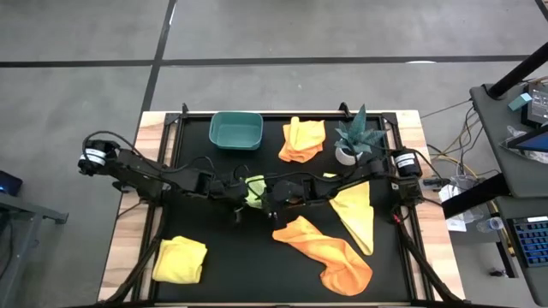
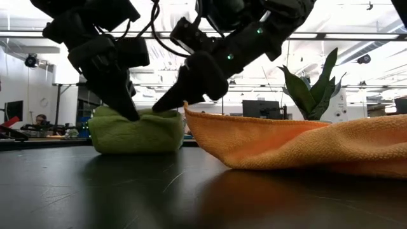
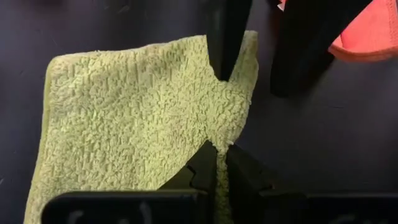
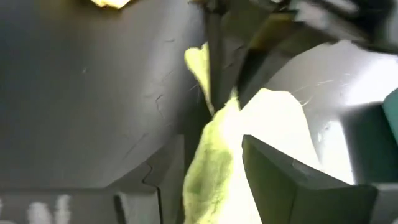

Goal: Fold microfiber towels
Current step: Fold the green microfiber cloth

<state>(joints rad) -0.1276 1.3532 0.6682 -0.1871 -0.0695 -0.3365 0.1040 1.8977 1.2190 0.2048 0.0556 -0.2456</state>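
Observation:
A lime green towel (image 1: 253, 190) lies folded over as a thick pad (image 2: 135, 131) on the black mat at the table's middle. My left gripper (image 3: 217, 163) comes from the left and is shut on it. My right gripper (image 3: 260, 59) comes from the right and stands open over the same towel. One right finger (image 3: 225, 43) is above the cloth and the other (image 3: 301, 50) is beside it, and the towel (image 4: 214, 155) runs between them. Whether the right fingers touch the cloth I cannot tell. My left gripper pinches the green towel's edge (image 3: 219, 138) between its two fingers. The fingers slant down from above and from the table's left (image 2: 127, 105). The towel rests on the mat below them, slack, its top bunched up slightly at the fingers.
A crumpled orange towel (image 1: 330, 252) lies near right, close beside the green one (image 2: 286, 143). A yellow towel (image 1: 356, 214) lies at the right, a folded yellow one (image 1: 180, 259) near left, and an orange one (image 1: 302, 139) far. A teal bin (image 1: 235, 131) and a potted plant (image 1: 355, 141) stand at the back.

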